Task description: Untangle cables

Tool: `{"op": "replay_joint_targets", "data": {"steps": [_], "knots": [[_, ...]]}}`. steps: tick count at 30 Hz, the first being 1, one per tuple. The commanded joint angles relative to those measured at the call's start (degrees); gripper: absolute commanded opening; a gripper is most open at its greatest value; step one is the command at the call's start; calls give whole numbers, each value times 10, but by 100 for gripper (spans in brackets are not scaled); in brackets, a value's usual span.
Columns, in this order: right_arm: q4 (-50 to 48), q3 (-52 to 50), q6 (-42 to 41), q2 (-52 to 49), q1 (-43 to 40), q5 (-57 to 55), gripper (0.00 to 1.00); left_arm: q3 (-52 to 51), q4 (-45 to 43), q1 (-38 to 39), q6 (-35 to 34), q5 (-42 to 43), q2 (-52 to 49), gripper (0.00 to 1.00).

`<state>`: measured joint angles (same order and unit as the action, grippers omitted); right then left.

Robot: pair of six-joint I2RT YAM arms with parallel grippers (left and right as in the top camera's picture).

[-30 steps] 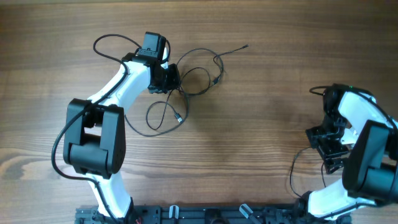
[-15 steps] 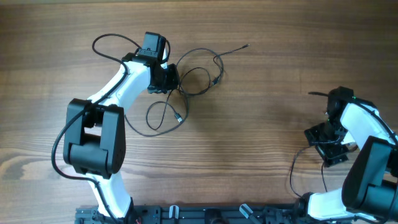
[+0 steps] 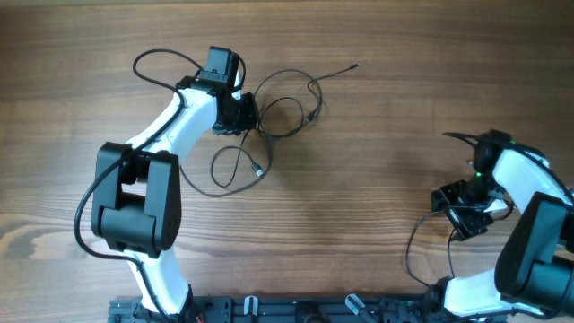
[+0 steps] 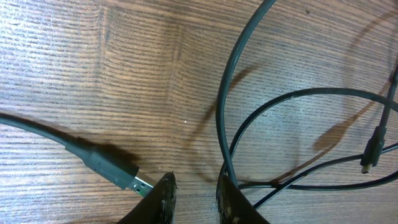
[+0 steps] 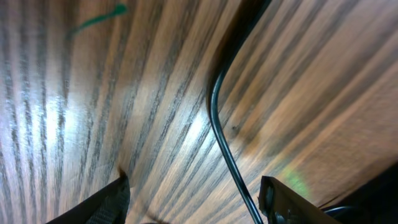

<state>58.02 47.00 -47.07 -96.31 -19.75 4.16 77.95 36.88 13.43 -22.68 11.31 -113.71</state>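
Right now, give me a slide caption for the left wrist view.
Left gripper low over wooden table, USB plug beside its fingertips, black cables looping at right.

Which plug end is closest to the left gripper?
The silver-tipped USB plug, almost touching the left gripper; the smaller dark plug lies far across the wrist view.

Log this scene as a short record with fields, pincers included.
Surface: wooden table
Cables: thin black loops, overlapping, upper left of overhead view
Left pincer: at the tangle, jaws narrowly apart, grip unclear
Plug: USB end lying on the table beside its finger
Right pincer: open, nothing gripped, far right, away from the tangle
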Motion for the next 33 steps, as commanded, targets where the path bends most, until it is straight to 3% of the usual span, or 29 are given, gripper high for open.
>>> {"op": "replay_joint_targets", "data": {"steps": [1,7,9,10,11,12,19,25,33], "knots": [[-14,-53,69,-47,-33,54,71,-3,2,0,-3,-7,-7,24],[-26,-54,96,-45,-72,62,76,-3,-2,0,-3,-7,-7,24],[-30,-54,96,-46,-71,62,72,-3,-4,0,-3,-7,-7,24],[-30,-54,96,-46,-71,62,63,-3,-5,0,-3,-7,-7,24],[-33,-54,97,-46,-71,62,47,-3,-5,0,-3,-7,-7,24],[-36,-54,102,-45,-71,62,6,-3,-5,0,-3,-7,-7,24],[-51,-46,104,-45,-71,64,4,-3,-14,0,-3,-12,-8,25],[-21,13,188,-21,-71,92,4,-3,-17,0,-3,-12,-7,23],[-32,112,228,67,-71,85,4,-3,-21,0,-3,-12,-8,24]]}}
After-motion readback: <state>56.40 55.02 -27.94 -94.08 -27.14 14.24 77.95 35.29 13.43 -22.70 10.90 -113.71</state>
